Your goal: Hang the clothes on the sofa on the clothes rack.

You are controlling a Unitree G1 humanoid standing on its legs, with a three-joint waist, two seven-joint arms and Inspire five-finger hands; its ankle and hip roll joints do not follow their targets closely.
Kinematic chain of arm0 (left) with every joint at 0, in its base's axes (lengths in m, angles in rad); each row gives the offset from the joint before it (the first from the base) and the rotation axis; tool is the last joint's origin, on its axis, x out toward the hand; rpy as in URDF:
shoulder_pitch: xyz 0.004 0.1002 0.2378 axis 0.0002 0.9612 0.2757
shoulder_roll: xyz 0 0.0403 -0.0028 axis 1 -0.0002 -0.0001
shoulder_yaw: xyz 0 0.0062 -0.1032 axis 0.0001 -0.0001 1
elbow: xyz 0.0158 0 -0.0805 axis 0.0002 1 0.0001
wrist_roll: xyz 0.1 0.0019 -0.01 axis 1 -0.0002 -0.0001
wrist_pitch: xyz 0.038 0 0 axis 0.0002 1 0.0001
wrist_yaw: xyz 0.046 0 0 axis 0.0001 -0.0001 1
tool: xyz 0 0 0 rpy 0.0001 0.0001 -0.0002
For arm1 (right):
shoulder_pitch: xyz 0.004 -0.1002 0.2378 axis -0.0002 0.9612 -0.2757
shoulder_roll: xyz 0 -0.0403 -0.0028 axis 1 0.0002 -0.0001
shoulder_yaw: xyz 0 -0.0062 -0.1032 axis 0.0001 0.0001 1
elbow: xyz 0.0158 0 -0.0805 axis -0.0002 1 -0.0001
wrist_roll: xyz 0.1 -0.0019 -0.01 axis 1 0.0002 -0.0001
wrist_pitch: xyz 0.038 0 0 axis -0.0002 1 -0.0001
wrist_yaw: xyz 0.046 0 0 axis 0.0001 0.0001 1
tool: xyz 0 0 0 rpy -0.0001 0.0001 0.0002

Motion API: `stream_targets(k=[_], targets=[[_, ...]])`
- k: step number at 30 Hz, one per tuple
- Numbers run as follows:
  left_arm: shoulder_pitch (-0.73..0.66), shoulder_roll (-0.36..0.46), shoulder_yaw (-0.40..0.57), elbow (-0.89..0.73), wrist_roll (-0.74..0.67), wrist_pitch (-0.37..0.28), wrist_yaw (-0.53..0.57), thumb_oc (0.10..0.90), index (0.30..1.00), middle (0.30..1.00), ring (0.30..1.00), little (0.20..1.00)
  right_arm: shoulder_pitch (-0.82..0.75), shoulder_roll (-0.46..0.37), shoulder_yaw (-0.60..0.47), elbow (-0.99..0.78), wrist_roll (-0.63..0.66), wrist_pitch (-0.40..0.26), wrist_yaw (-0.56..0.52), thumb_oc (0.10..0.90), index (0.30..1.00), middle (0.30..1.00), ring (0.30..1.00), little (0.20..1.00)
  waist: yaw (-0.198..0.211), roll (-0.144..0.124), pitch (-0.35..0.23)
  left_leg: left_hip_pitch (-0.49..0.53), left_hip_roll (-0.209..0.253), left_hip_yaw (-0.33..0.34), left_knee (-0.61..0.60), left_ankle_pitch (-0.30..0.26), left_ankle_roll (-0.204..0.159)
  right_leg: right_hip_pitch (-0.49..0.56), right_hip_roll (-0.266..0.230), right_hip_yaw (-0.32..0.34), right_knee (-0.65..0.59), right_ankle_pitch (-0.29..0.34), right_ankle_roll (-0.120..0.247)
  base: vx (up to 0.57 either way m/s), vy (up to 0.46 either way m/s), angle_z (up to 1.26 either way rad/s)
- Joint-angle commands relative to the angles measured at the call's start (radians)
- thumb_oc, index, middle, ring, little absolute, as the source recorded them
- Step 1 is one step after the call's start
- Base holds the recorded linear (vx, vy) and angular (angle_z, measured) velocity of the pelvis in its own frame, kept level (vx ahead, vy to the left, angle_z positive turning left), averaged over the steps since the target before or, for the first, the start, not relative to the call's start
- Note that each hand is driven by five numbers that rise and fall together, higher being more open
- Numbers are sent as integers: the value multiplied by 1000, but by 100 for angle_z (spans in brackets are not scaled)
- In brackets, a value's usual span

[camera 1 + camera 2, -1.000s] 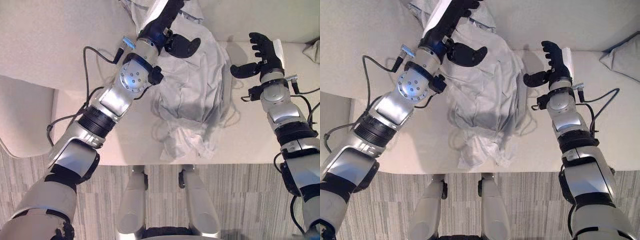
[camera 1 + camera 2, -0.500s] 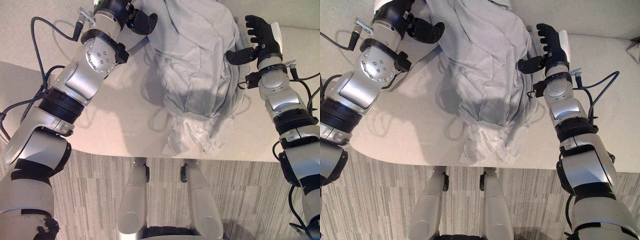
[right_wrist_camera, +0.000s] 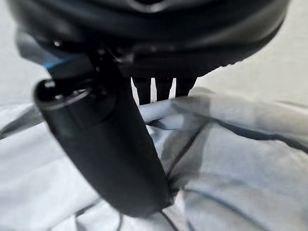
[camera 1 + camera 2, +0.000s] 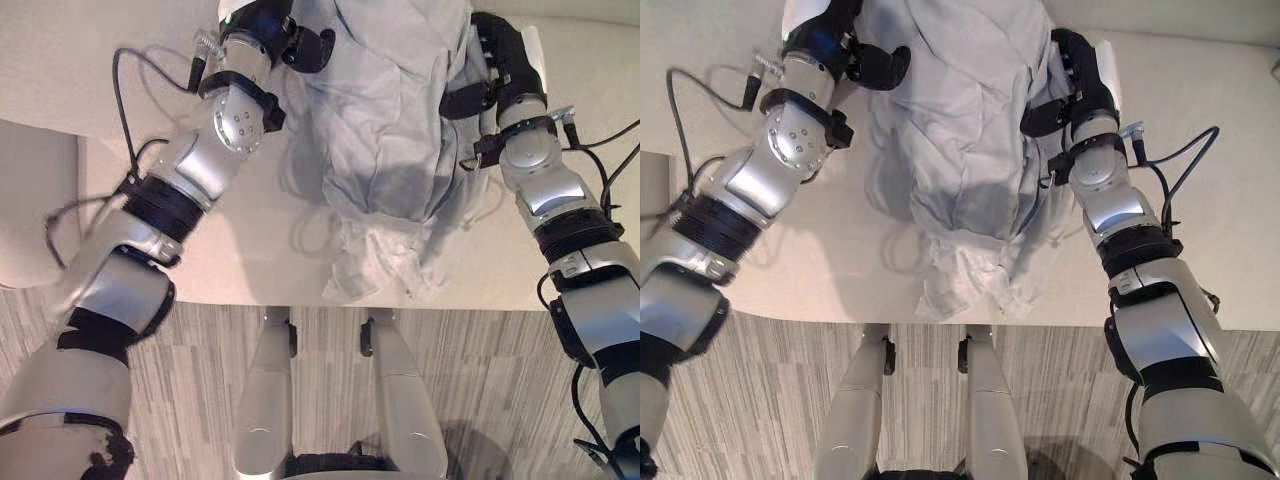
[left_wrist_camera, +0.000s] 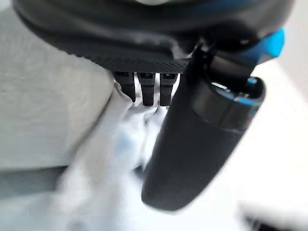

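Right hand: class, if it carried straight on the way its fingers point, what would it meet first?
Probably the grey garment. The right hand sits at the cloth's right edge, and its wrist view shows the fingers reaching over folds, perhaps already touching; depth is unclear.

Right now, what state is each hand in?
Left hand: shut on the pale grey crumpled cloth garment.
Right hand: thumb pressing the garment's edge; grip cannot be told.

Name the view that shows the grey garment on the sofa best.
The left eye view: the grey garment shows from the picture's top edge down to its crumpled hem at the sofa edge. The right eye view matches it; both wrist views catch close folds.
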State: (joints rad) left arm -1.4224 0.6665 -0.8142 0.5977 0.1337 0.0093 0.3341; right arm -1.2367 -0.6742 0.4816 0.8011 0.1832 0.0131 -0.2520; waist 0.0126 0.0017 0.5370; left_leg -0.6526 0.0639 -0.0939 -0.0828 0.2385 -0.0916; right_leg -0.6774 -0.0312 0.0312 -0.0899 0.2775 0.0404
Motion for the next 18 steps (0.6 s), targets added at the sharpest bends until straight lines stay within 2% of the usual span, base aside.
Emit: stream_targets(k=[1, 2, 7, 13, 14, 15, 16, 18], targets=[[-99, 28, 86, -30, 79, -33, 28, 800, 900, 900, 900, 900, -55, -51, -4, -73, 39, -64, -19, 800, 900, 900, 900, 900, 13, 6, -17, 76, 28, -68, -4, -166, 15, 29, -90, 8, 3, -134, -21, 18, -93, -2], [-124, 78, 1, -35, 115, -26, 15, 800, 900, 900, 900, 900, -41, -68, -3, -119, 45, -71, -20, 800, 900, 900, 900, 900, 12, 5, -17, 56, 32, -70, -4, -162, 12, 11, -91, 7, 3, -131, -22, 9, -46, -2], [-153, 105, -88, -32, 139, -26, 1, 800, 900, 900, 900, 900, -45, -84, 4, -127, 57, -75, -23, 800, 900, 900, 900, 900, 14, 6, -17, 37, 33, -70, -4, -159, 13, -7, -94, 2, 3, -127, -22, 3, -11, 0], [-163, 121, -148, -30, 152, -22, -9, 800, 900, 900, 900, 900, -53, -88, 16, -154, 86, -79, -30, 800, 900, 900, 900, 900, 9, -3, -17, 6, 41, -74, -4, -155, 10, -35, -91, -1, 3, -123, -20, 5, -10, 2], [-168, 120, -159, -24, 151, -23, -9, 800, 900, 900, 900, 900, -54, -87, 16, -163, 92, -81, -30, 715, 773, 773, 773, 773, 8, -6, -17, 2, 41, -75, -4, -154, 11, -39, -92, -2, 3, -122, -21, 20, -27, 5], [-160, 120, -168, -26, 150, -25, -17, 596, 594, 594, 594, 594, -48, -89, 19, -192, 97, -83, -29, 400, 300, 300, 300, 300, 5, -8, -17, -5, 42, -76, -4, -155, 11, -46, -91, -1, 3, -120, -20, 0, 0, 0], [-137, 124, -162, -41, 145, -28, -27, 400, 300, 300, 300, 300, -19, -98, 6, -247, 103, -88, -26, 400, 300, 300, 300, 300, -1, -13, -17, -7, 41, -76, -4, -155, 11, -48, -91, 0, 3, -118, -20, 24, -33, 0], [-94, 131, -144, -56, 145, -31, -38, 400, 300, 300, 300, 300, 59, -120, -51, -360, 101, -102, -34, 400, 300, 300, 300, 300, -18, -22, -17, -7, 42, -74, -4, -153, 10, -50, -92, 1, 3, -115, -18, 11, -15, 0]])
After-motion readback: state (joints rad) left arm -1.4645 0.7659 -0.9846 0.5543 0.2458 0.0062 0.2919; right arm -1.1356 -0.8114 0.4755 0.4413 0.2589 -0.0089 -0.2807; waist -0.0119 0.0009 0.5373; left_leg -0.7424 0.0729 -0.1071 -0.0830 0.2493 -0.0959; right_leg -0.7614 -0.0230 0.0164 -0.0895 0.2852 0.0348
